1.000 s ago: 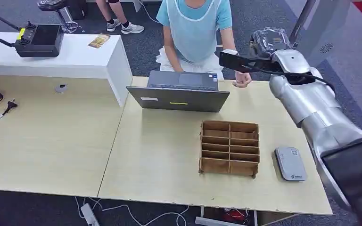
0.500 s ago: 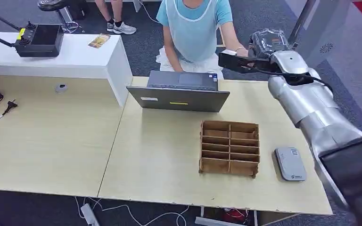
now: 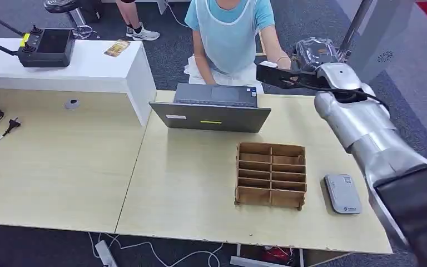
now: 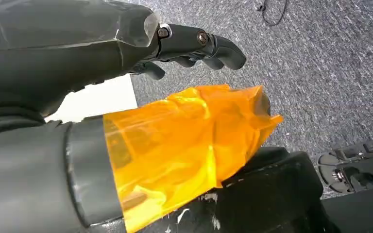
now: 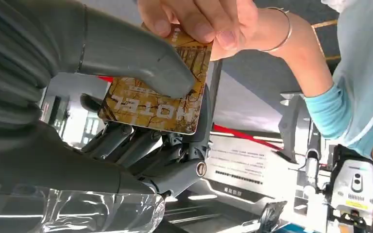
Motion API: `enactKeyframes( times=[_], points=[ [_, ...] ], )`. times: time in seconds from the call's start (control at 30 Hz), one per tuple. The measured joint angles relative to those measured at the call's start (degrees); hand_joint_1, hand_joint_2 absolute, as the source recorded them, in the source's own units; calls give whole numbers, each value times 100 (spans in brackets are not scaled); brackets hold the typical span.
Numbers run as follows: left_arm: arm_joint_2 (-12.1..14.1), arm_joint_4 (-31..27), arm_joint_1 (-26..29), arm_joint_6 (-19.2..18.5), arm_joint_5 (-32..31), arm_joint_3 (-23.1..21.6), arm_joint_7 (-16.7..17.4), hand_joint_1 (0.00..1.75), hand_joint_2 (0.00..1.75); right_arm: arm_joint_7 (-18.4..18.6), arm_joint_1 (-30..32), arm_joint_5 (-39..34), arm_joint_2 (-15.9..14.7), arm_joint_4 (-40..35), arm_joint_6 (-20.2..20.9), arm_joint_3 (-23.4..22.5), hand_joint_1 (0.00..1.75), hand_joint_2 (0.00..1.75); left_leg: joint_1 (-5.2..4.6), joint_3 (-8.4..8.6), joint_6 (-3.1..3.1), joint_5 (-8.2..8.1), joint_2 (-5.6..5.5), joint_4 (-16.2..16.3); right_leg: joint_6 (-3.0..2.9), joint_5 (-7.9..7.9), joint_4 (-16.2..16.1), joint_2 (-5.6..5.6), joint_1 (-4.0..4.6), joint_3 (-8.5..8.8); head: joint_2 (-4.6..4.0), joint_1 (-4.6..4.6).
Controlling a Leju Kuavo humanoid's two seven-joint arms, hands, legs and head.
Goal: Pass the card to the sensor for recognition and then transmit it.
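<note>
My right hand [image 3: 287, 74] is raised beyond the table's far edge, right of the laptop. It holds a gold-brown card [image 5: 151, 104] printed "HOTEL", my thumb [image 5: 141, 58] pressing it against the darker fingers behind. A person in a light blue top sits across the table, and their hand [image 5: 194, 19] pinches the same card at its edge; that hand [image 3: 283, 60] shows just above mine. The grey card sensor [image 3: 343, 193] lies flat near the table's right front corner. My left hand [image 4: 194, 41] hangs over the carpet, fingers spread and holding nothing, its thumb wrapped in orange film.
A grey laptop [image 3: 211, 108] stands at the table's far middle. A wooden divided box [image 3: 271, 174] sits left of the sensor. The white counter [image 3: 89, 69] at back left carries a black controller [image 3: 47, 47] and another card [image 3: 117, 48]. A plug and cable [image 3: 0, 129] lie far left.
The person's hand rose from the table's far edge to my right hand and took hold of the card. My right hand sank slightly and still grips it.
</note>
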Motion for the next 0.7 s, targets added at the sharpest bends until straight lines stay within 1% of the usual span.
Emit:
enactKeyframes(
  times=[0.3, 0.33, 0.37, 0.57, 0.7],
  points=[
    [0, 0, 0, 0, 2, 0, 0, 0, 0, 0, 12, 0, 11, 7, 0, -39, 175, 175, 0, 0, 0, 0, 0, 0, 0, 0, 0, 0, 0, 0, 0, 0],
    [0, 0, 0, 0, 0, 0, 0, 0, 0, 0, 12, 0, 11, 7, 0, -39, 131, 175, 0, 0, 0, 0, 0, 0, 0, 0, 0, 0, 0, 0, 0, 0],
    [0, 0, 0, 0, 2, 0, 0, 0, 0, 0, 12, 2, 13, 7, 0, -42, 0, 175, 0, 0, 0, 0, 0, 0, 0, 0, 0, 0, 0, 0, 0, 0],
    [0, 0, 2, 4, 15, 0, 0, 0, 0, 11, 35, -26, 17, 13, -22, -66, 0, 175, 0, 0, 0, 0, 0, 0, 0, 0, 0, 0, 0, 0, 0, 0],
    [0, 0, 6, 4, 31, 0, 0, 0, 0, 63, 114, -83, 17, -31, -269, -190, 0, 175, 0, 1, 0, 0, 0, 0, 0, 0, 0, 0, 0, 0, 0, 0]
  ],
)
